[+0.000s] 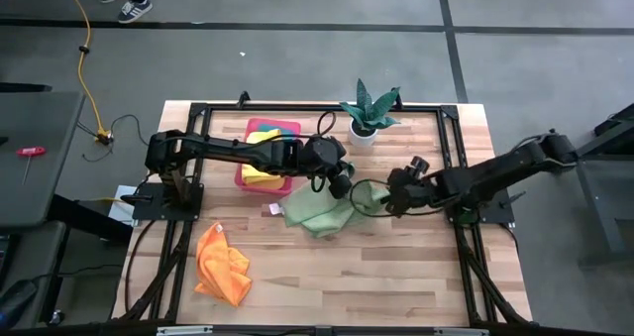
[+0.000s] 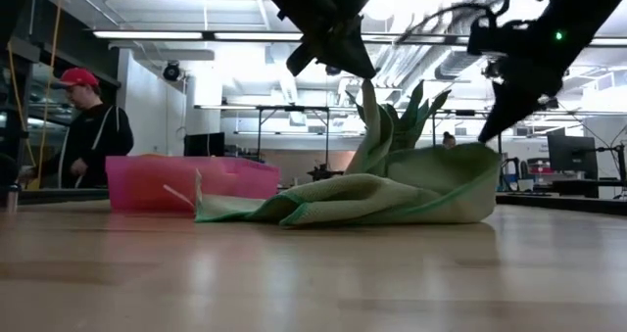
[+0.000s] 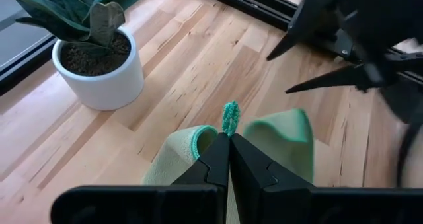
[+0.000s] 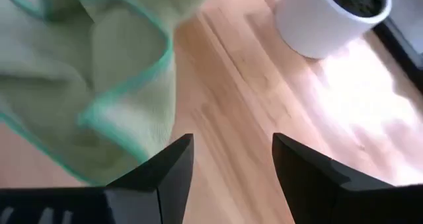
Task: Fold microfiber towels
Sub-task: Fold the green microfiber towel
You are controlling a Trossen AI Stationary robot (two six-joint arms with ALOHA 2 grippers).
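Note:
A light green towel [image 1: 322,211] with a teal hem lies crumpled at the table's middle. One corner of it is drawn up as a narrow strip [image 2: 370,112] to my left gripper [image 1: 342,185], which is shut on it. The rest of the cloth [image 2: 343,200] lies on the wood. My right gripper [image 1: 394,195] hangs open just right of the towel, above the table, with nothing between its fingers [image 4: 178,161]. An orange towel [image 1: 220,265] lies bunched near the front left. Yellow towels [image 1: 264,138] sit in the pink tray [image 1: 260,182]. My left gripper pinches the towel's teal-hemmed corner [image 3: 230,118] between its two fingers; a small tuft sticks out past the tips. The fingers slant down from the table's left. The corner is lifted; the cloth hangs down from it to the heap on the table.
A potted plant in a white pot [image 1: 365,130] stands just behind the towel. The pink tray stands left of the towel under my left arm. A black frame [image 1: 451,148] runs around the work area. Bare wood [image 1: 376,277] shows at the near side. A person [image 2: 93,126] stands beyond the table.

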